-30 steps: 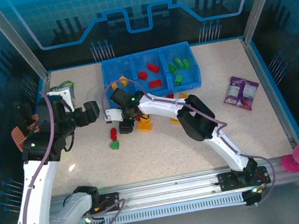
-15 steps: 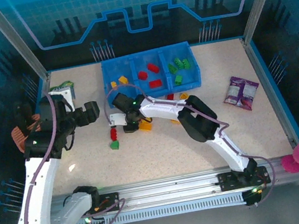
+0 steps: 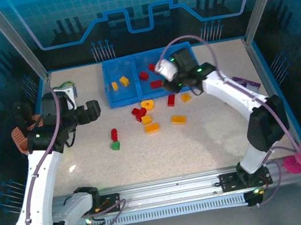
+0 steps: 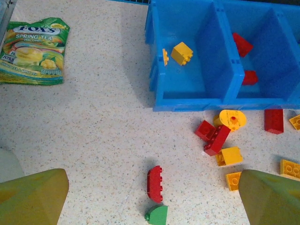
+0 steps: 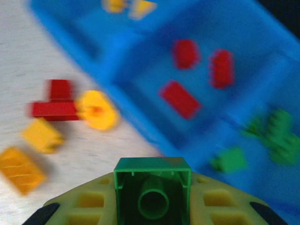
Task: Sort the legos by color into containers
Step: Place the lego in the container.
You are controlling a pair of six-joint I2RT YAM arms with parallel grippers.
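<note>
Legos (image 4: 229,155): loose on table (image 4: 93,140) just in front of blue tray (image 4: 187,101); 4 red, 5 yellow incl. ring (image 4: 233,119), 1 green.
Tray bays: L 2 yellow, mid 3 red, R greens (blurred).
R gripper (image 3: 167,80): over tray; R wrist view shows it clamped on green brick (image 5: 152,187).
L gripper (image 3: 89,113): fingers (image 4: 33,199) wide apart, nothing held.
Packet (image 4: 33,51): "FOX'S SPRING TEA", legible from L wrist.
</note>
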